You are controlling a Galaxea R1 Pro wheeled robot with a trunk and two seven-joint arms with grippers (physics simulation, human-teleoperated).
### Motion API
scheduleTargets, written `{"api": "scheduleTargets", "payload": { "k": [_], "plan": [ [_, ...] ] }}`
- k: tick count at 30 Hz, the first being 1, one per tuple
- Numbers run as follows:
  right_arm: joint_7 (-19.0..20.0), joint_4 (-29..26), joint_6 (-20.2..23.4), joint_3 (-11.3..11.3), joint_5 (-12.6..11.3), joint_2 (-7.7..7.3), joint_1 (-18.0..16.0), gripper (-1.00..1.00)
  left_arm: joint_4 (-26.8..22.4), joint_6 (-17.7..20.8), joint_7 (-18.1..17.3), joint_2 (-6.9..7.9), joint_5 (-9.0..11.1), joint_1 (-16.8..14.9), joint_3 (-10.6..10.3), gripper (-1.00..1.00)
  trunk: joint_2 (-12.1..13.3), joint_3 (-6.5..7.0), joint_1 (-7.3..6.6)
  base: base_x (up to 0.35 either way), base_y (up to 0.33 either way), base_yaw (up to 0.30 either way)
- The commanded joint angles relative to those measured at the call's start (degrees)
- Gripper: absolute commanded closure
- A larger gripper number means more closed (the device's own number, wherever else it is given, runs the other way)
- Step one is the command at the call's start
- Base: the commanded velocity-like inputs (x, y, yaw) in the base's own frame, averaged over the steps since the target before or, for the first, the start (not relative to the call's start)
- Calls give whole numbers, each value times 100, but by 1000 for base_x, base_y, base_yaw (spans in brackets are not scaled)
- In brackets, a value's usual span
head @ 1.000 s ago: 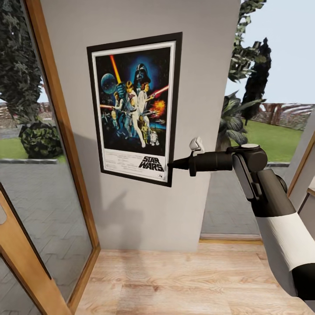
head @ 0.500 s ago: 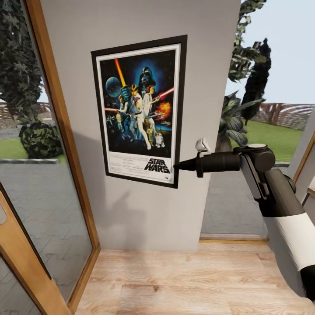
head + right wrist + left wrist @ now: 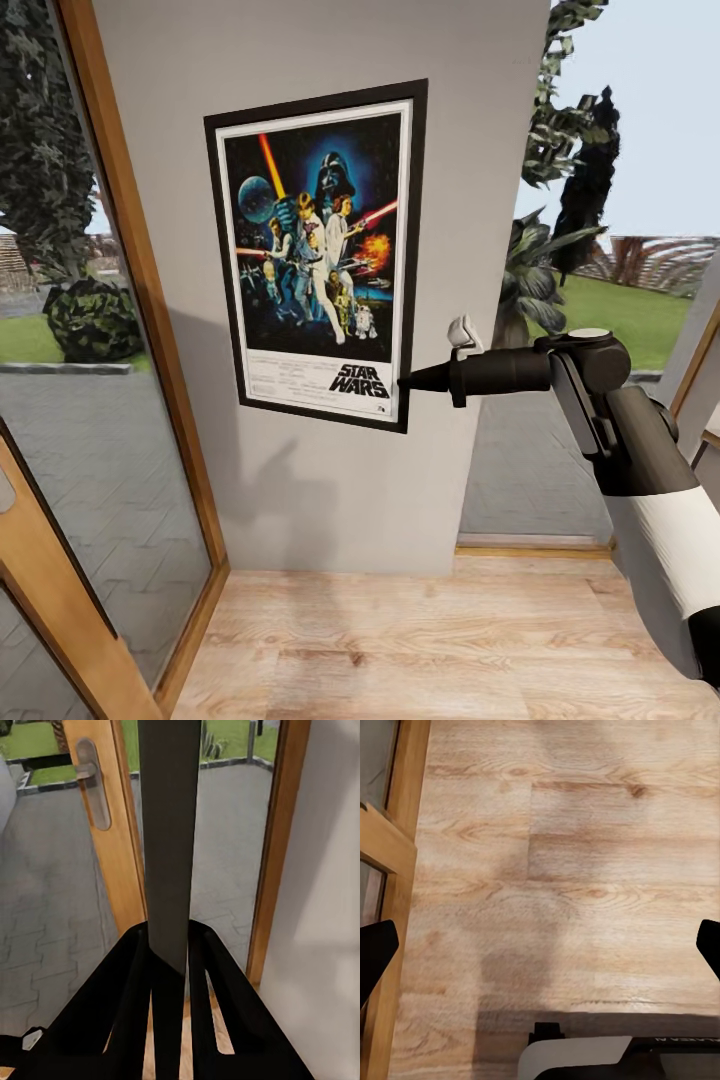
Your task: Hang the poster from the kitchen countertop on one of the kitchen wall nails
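Note:
The Star Wars poster stands upright and flat against the light grey wall, slightly tilted. My right gripper is shut on its lower right edge, the arm reaching in from the right. In the right wrist view the poster shows edge-on as a dark strip pinched between the black fingers of the right gripper. My left gripper hangs open over the wooden floor, holding nothing. Any wall nail is hidden from me, and the kitchen countertop is out of view.
A wooden-framed glass door stands left of the wall, its handle seen in the right wrist view. A window with plants outside lies to the right. Light wood floor runs below.
My right gripper and the poster shifted a little to the right and down along the wall during the first half second. Since then they have hardly moved.

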Motion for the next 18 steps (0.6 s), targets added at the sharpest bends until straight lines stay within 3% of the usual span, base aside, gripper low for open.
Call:
{"api": "scheduleTargets", "payload": {
  "k": [1, 18],
  "plan": [
    [-5, 1, 43, 7, -31, -4, -2, 100, -5, -9, -40, -4, -22, 3, 29, -100, -3, -1, 2, 0, 0, 0],
    [-13, 1, 34, -17, -39, 3, -2, 100, -5, -9, -38, -4, -23, 3, 30, -100, -3, -1, 2, 50, 0, 0]
  ]
}}
